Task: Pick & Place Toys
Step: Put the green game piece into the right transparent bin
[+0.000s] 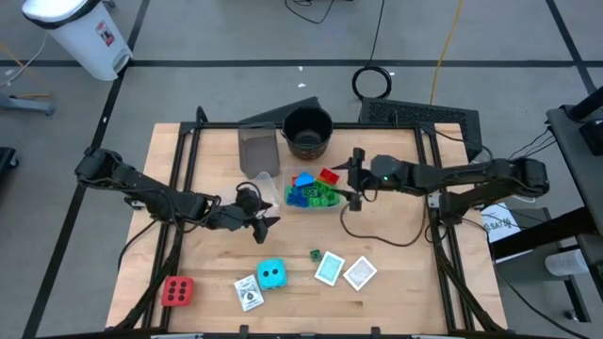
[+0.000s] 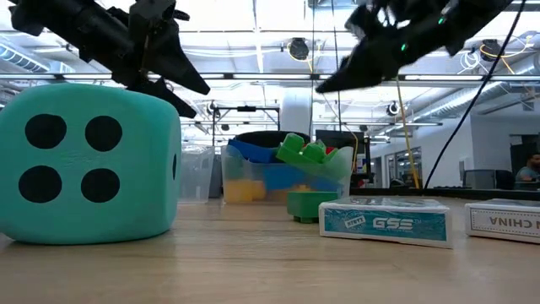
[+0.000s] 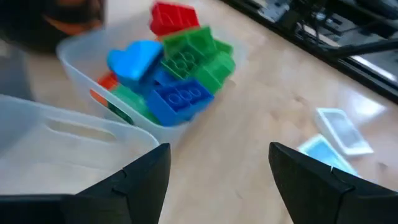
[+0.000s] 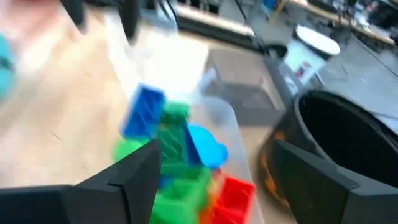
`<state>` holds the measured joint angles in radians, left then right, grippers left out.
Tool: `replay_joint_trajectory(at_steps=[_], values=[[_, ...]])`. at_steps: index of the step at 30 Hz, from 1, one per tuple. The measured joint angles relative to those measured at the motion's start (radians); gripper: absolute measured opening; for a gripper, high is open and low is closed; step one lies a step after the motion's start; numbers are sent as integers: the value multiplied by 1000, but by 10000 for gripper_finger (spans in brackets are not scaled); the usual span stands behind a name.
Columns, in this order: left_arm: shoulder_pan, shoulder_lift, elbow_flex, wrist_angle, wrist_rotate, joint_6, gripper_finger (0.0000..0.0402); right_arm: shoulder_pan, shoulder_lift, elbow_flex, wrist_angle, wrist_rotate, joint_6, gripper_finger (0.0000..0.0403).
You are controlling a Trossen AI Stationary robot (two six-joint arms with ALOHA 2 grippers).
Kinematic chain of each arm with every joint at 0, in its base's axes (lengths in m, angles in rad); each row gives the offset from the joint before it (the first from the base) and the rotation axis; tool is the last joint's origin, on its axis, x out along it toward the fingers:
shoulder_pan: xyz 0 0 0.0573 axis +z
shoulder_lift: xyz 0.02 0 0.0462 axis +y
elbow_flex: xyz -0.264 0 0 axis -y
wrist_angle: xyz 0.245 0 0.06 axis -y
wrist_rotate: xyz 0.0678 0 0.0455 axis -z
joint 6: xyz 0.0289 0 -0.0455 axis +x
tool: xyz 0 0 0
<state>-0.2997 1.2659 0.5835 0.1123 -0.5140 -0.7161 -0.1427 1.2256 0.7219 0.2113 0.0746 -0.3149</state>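
- We see the clear plastic tub (image 1: pixel 311 196) heaped with blue, green and red plastic building blocks (image 3: pixel 177 74) on the wooden table (image 1: pixel 396 282).
- Our left gripper (image 1: pixel 267 222) hovers just beside the tub, fingers (image 3: pixel 140 180) spread apart, empty.
- Our right gripper (image 1: pixel 357 176) hangs at the tub's other side, fingers (image 4: pixel 134 177) parted, empty.
- The cyan dotted cube (image 1: pixel 272 274) and white-bordered cards (image 1: pixel 345 270) lie well apart from the tub.

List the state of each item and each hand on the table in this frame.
left hand: open, empty, beside the tub
right hand: open, empty, at the tub's other side
clear tub: upright, heaped with blocks
blocks: piled above the rim
black pot: upright
cyan cube: resting on the table
red cube: resting on the table
cards: lying flat
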Motion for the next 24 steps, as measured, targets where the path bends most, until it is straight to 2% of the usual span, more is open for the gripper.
replay_joint_trajectory(at_steps=[4,10,15,18,21,24], values=[[8,2,0,63,85,3,274,85,-67,0,-25,-2,53,278],[-27,37,1,281,131,171,273,207,-60,0,-28,-128,142,278],[-34,40,0,304,84,206,274,332,62,-1,70,-128,236,279],[-33,40,0,299,48,182,273,395,168,0,199,-129,260,279],[-32,40,0,301,41,164,273,429,272,5,295,-129,292,279],[-32,40,0,301,41,161,274,439,368,33,304,-127,317,279]])
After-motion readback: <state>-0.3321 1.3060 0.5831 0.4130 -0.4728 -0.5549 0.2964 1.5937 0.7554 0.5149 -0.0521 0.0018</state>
